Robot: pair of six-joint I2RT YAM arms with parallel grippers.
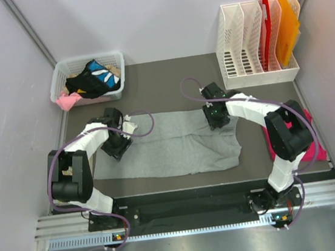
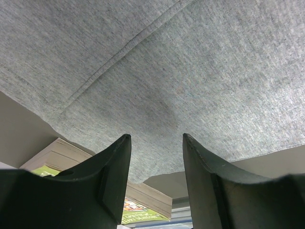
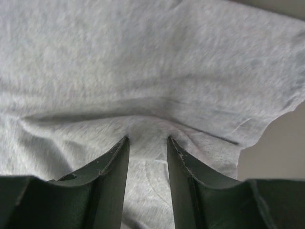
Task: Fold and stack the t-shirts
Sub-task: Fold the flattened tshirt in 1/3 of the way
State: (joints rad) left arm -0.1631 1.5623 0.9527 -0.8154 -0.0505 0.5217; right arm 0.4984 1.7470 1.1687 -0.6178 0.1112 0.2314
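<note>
The light heather-grey t-shirt lies spread flat across the middle of the table. My left gripper hovers at its left end, jaws open and empty over the cloth, fingers near the shirt's edge. My right gripper is at the shirt's upper right part, jaws open, tips moving just above a fold in the cloth. The magenta-pink shirt lies at the right edge, mostly hidden by my right arm.
A white basket of mixed clothes stands at the back left. A white file rack with a red folder and an orange folder stands at the back right. A stack of books shows beside the shirt's edge.
</note>
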